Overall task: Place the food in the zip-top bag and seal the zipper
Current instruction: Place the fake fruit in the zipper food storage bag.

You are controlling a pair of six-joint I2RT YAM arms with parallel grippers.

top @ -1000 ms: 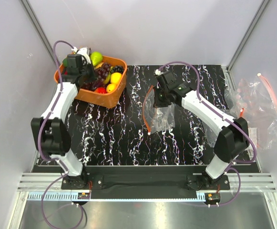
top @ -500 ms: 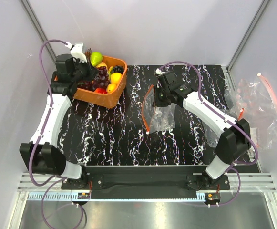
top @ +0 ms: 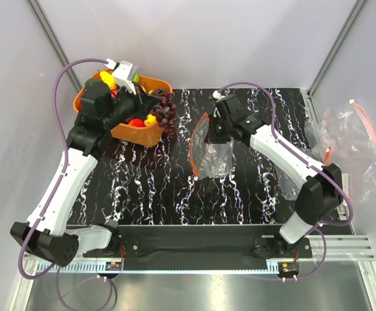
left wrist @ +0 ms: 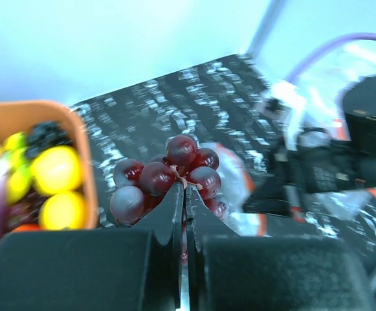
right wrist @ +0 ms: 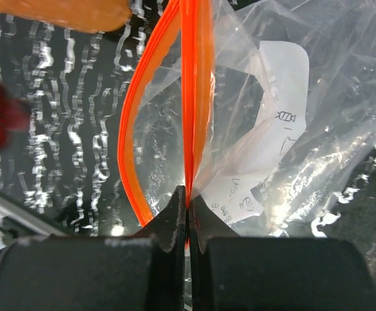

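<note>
A dark purple grape bunch (top: 167, 111) hangs just off the right rim of the orange basket (top: 136, 134). My left gripper (top: 151, 105) is shut on its stem; in the left wrist view the grapes (left wrist: 175, 170) dangle right past the fingertips (left wrist: 183, 188). Yellow pieces (left wrist: 55, 170) and other food stay in the basket. My right gripper (top: 208, 127) is shut on the orange-red zipper (right wrist: 191, 97) of the clear zip-top bag (top: 215, 157), holding its mouth partly open above the mat. The bag (right wrist: 265, 129) hangs crumpled.
A heap of spare clear bags (top: 346, 146) lies at the right edge, partly on the black marbled mat (top: 149, 188). The basket sits in the mat's back left corner. Grey walls close in on three sides.
My left arm has lifted the grape bunch out of the basket and swung it right, toward the bag. My right gripper has shifted the bag slightly left and up.
</note>
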